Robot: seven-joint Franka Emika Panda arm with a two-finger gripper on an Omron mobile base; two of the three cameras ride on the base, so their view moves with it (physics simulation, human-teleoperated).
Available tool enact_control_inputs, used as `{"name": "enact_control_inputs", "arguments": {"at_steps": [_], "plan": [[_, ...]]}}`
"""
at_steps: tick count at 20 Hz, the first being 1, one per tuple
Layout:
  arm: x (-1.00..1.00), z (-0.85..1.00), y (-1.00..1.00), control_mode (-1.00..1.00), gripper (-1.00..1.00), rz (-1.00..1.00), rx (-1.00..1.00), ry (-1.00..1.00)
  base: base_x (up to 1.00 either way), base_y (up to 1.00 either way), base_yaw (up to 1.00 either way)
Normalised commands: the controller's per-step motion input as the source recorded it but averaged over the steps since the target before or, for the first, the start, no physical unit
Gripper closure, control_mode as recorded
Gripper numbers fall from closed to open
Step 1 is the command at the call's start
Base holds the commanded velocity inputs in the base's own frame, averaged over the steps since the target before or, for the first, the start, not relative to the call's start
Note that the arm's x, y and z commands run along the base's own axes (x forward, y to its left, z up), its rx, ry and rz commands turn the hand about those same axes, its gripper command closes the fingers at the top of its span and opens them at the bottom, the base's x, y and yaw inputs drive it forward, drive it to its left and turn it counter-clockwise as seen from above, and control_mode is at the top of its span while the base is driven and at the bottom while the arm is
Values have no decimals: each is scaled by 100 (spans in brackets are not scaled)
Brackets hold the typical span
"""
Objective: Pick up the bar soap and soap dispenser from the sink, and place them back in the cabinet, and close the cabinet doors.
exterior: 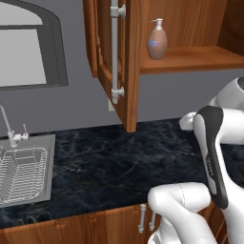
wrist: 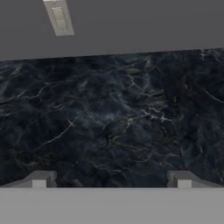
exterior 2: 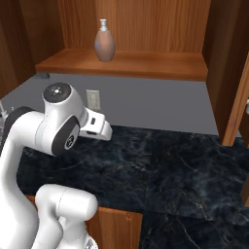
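My gripper (wrist: 111, 179) hangs over bare dark counter (exterior: 119, 162), jaws released, holding nothing. Left of it, I see the sink (exterior: 43, 164) with its wire rack; no bar soap that I can make out. Beyond, the soap dispenser (exterior: 157, 40), brown with white pump, stands upright on the cabinet (exterior: 200, 57) shelf. Cabinet doors (exterior: 125, 62) open. I judge roughly half done.

Sink (exterior: 28, 190) cut off at 9 o'clock edge; dispenser (exterior: 157, 42) label too small to read; cabinet door (exterior 2: 240, 104) cropped at 3 o'clock.
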Motion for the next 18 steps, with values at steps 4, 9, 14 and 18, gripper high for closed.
{"name": "enact_control_inputs", "arguments": {"at_steps": [4,9,14,18], "plan": [[0,0,0,-100,-100,0,0,0,0,0,0],[0,0,0,100,-100,0,0,0,0,0,0],[0,0,0,100,-100,0,0,0,-28,0,0],[0,0,0,100,-100,0,0,0,-45,0,0]]}}
